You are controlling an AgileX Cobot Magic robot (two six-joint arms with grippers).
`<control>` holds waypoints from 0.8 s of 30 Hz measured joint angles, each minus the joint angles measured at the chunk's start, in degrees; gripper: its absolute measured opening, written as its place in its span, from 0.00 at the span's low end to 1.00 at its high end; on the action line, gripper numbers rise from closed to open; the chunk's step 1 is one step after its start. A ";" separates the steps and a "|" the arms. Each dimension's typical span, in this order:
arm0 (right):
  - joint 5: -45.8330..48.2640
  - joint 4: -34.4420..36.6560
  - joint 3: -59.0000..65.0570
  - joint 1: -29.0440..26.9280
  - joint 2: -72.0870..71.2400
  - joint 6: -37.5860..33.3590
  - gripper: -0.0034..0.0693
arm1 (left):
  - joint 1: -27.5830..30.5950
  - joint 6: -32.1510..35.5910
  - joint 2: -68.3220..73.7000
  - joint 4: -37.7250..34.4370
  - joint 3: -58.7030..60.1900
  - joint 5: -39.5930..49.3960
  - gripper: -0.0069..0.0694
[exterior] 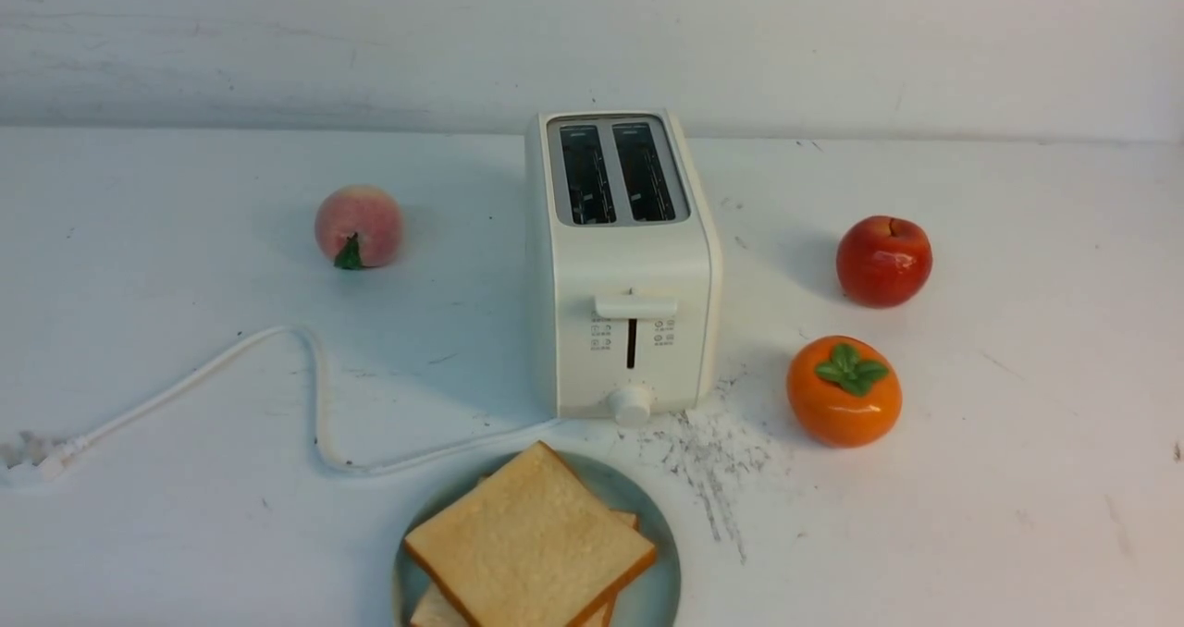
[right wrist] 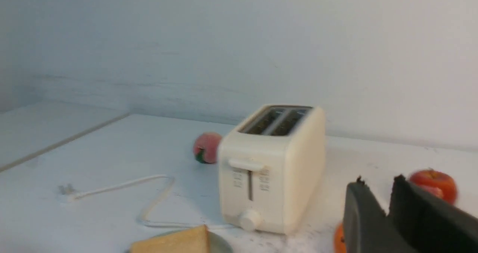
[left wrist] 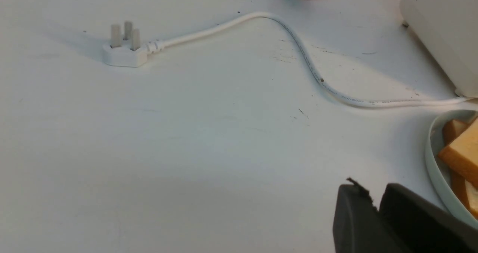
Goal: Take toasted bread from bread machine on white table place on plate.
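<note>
Two slices of toasted bread (exterior: 527, 544) lie stacked on the pale green-blue plate (exterior: 662, 553) at the front middle of the white table (exterior: 1017, 479). The lower slice (exterior: 433, 610) peeks out under the top one. Behind the plate stands the bread machine (exterior: 624, 266), both slots dark and empty. Neither arm shows in the front view. My left gripper (left wrist: 373, 189) hovers over bare table beside the plate's rim (left wrist: 432, 159), its jaws slightly apart with nothing between them. My right gripper (right wrist: 379, 185) is raised to the right of the bread machine (right wrist: 269, 167), also narrowly open and empty.
A white power cord (exterior: 314, 377) loops left from the toaster to its plug (left wrist: 125, 49). A peach (exterior: 359, 226) sits at the left. On the right are a red apple (exterior: 883, 261) and an orange persimmon (exterior: 844, 390). A wall stands behind.
</note>
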 joint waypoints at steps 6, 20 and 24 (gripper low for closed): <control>0.26 -3.50 12.86 -15.54 -0.31 -0.85 0.23 | 0.00 0.00 0.00 0.00 0.00 0.10 0.23; 2.23 -4.63 20.61 -24.38 -2.01 -0.85 0.26 | 0.00 0.00 0.00 -0.06 0.06 0.27 0.23; 2.23 -4.65 20.61 -24.48 -2.01 -0.85 0.26 | 0.00 0.00 0.00 -0.06 0.06 0.27 0.23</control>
